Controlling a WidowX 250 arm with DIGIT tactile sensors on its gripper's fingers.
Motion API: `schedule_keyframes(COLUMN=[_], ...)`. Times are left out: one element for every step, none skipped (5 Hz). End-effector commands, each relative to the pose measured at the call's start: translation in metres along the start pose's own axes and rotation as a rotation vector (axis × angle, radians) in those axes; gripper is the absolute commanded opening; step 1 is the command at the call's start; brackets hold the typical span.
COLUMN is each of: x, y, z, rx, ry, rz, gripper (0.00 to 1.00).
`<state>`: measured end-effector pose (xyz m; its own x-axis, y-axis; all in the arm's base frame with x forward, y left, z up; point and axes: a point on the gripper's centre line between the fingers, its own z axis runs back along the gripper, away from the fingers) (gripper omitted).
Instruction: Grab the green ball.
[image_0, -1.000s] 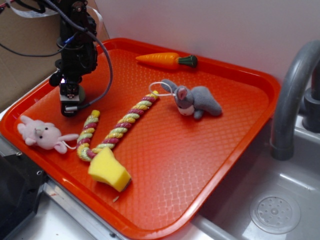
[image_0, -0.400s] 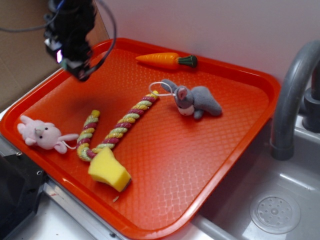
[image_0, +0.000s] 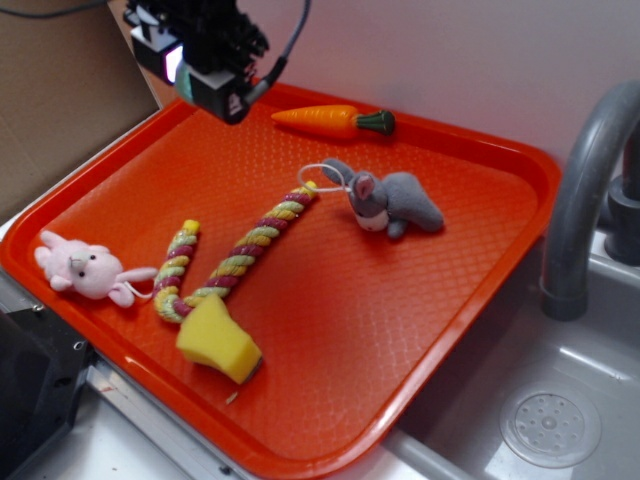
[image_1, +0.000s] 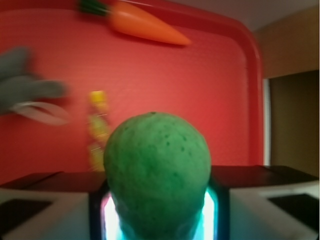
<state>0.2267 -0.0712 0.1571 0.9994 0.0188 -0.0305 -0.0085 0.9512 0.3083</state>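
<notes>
The green ball (image_1: 157, 172) fills the lower middle of the wrist view, squeezed between my two fingers. In the exterior view only a sliver of the green ball (image_0: 185, 85) shows at the gripper's tip. My gripper (image_0: 205, 88) is shut on it and hangs high above the back left corner of the orange tray (image_0: 470, 300), clear of the tray floor.
On the tray lie a toy carrot (image_0: 330, 120), a grey plush bunny (image_0: 392, 203), a striped rope (image_0: 235, 255), a pink plush bunny (image_0: 85, 268) and a yellow sponge (image_0: 217, 340). A grey faucet (image_0: 590, 190) and sink (image_0: 540, 420) stand at the right.
The gripper has risen from the tray's left side and moved back and right, carrying the ball with it. The toys on the tray have not moved.
</notes>
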Motion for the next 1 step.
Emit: schedule_keyframes(x=[-0.0233], y=[0.0204], z=[0.0482], rx=[-0.202], ry=[-0.184], rz=[0.076], gripper=[0.00])
